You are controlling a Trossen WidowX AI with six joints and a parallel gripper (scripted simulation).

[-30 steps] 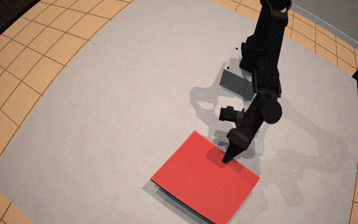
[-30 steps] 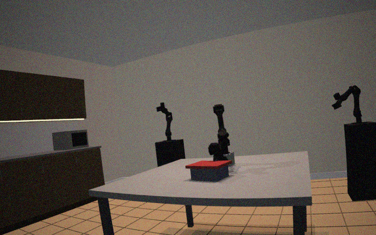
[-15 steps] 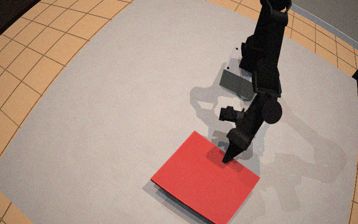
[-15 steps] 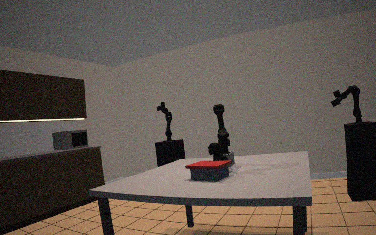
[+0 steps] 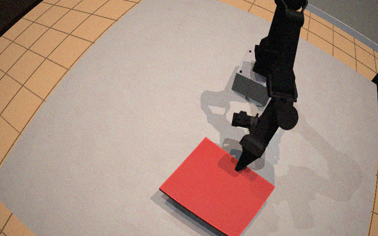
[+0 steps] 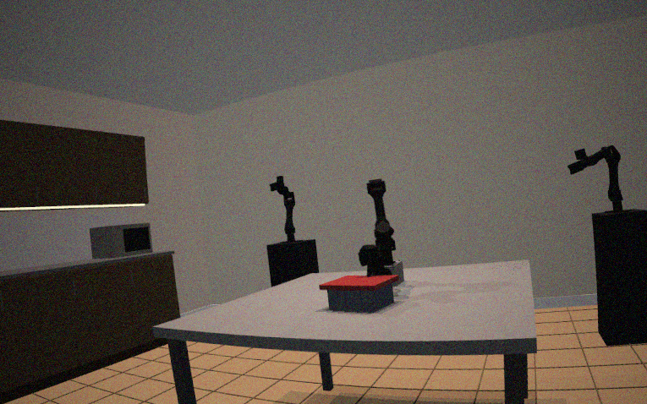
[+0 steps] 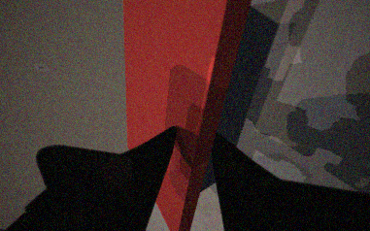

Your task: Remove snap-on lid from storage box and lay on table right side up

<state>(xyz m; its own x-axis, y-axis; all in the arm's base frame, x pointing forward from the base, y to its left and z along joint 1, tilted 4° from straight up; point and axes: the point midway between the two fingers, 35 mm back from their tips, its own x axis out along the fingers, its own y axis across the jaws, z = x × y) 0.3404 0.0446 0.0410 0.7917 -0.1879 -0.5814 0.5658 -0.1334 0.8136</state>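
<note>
The red snap-on lid [image 5: 214,187] [image 6: 356,281] [image 7: 169,58] sits on the dark blue storage box [image 6: 361,300] [image 7: 244,73] on the grey table [image 5: 111,102] [image 6: 466,306]. My gripper [image 5: 238,167] [image 7: 194,134] reaches down to the lid's edge nearest the arm's base. In the wrist view one finger is over the lid's top and the other is outside its darker red rim, so the fingers are still open astride that rim. The lid looks level on the box. In the top view the lid hides most of the box.
The arm's grey base block [image 5: 250,88] stands behind the box. Two other arms on black pedestals [image 6: 290,260] [image 6: 622,270] stand beyond the table. A counter with a microwave [image 6: 120,239] is at the left wall.
</note>
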